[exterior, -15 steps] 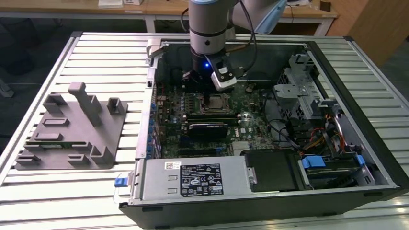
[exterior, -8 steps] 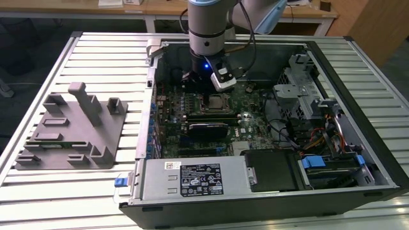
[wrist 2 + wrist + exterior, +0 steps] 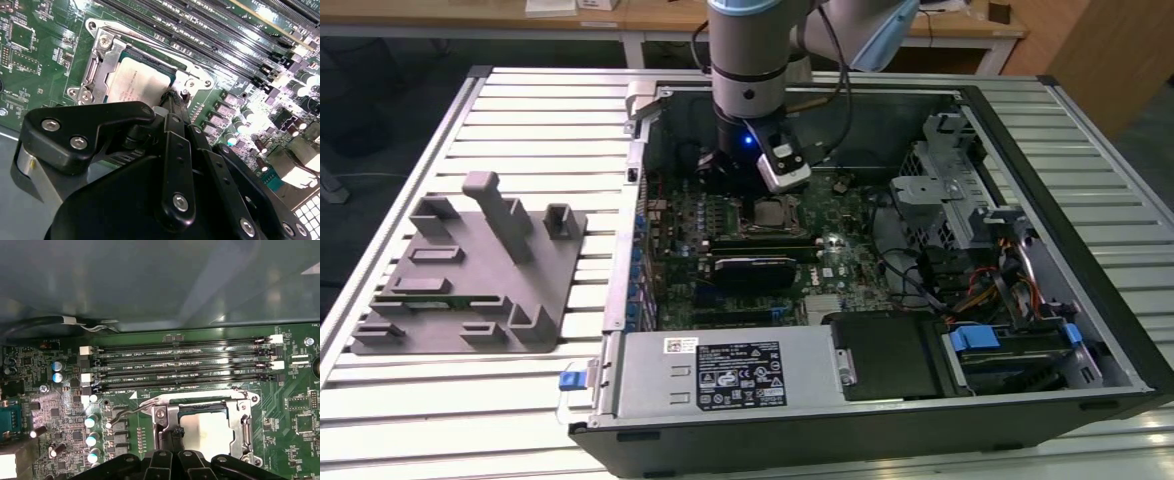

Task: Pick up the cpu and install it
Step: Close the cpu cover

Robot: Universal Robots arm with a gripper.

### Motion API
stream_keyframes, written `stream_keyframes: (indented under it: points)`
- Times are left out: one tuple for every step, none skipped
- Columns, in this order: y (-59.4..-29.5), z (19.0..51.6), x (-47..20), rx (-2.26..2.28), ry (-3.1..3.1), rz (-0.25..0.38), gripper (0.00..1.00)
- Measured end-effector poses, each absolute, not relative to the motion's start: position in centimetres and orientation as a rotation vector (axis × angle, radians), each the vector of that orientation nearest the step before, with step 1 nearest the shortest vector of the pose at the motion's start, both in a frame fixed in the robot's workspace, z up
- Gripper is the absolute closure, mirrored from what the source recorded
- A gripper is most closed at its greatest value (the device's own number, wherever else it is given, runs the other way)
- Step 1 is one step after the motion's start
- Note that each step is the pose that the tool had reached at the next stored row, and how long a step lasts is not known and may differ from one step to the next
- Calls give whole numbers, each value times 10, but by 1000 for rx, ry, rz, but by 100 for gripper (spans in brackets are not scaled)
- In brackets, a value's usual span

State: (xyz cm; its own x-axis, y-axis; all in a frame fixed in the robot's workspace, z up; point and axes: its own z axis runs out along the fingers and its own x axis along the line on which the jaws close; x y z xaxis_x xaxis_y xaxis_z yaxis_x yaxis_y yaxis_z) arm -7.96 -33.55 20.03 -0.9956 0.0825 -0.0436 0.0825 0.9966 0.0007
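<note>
The cpu (image 3: 135,82) lies flat inside the metal socket frame (image 3: 100,60) on the green motherboard, its pale silver top facing up. In the first wrist view the cpu (image 3: 212,430) sits in the frame (image 3: 246,425) just past the black fingers. My gripper (image 3: 173,97) hangs right over the cpu's edge, its two black fingers pressed together with nothing between them. In the exterior view the gripper (image 3: 754,190) is low inside the open computer case, directly over the cpu (image 3: 774,213).
Black memory slots (image 3: 185,365) run beside the socket, and a wire lever (image 3: 125,415) sticks out from it. The case wall (image 3: 150,280) stands close behind. A grey fixture (image 3: 467,270) lies on the table at the exterior view's left. Power supply (image 3: 720,375) and drive cage (image 3: 961,200) crowd the case.
</note>
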Motion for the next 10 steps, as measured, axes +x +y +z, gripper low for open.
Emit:
stream_keyframes:
  points:
    - [-335, 200, -80, 128, 3095, -2, 89]
    - [-335, 200, -80, 128, 3095, -2, 89]
    - [-335, 200, -80, 128, 3095, -2, 89]
    - [-335, 199, -80, 128, 3095, -2, 89]
    - [-335, 199, -80, 127, 3095, -2, 89]
    - [-335, 199, -81, 127, 3095, -2, 89]
    - [-336, 199, -81, 128, 3095, -2, 89]
    - [-336, 199, -81, 127, 3095, -2, 89]
    - [-335, 199, -81, 127, 3095, -2, 89]
    - [-335, 198, -81, 128, 3095, -2, 89]
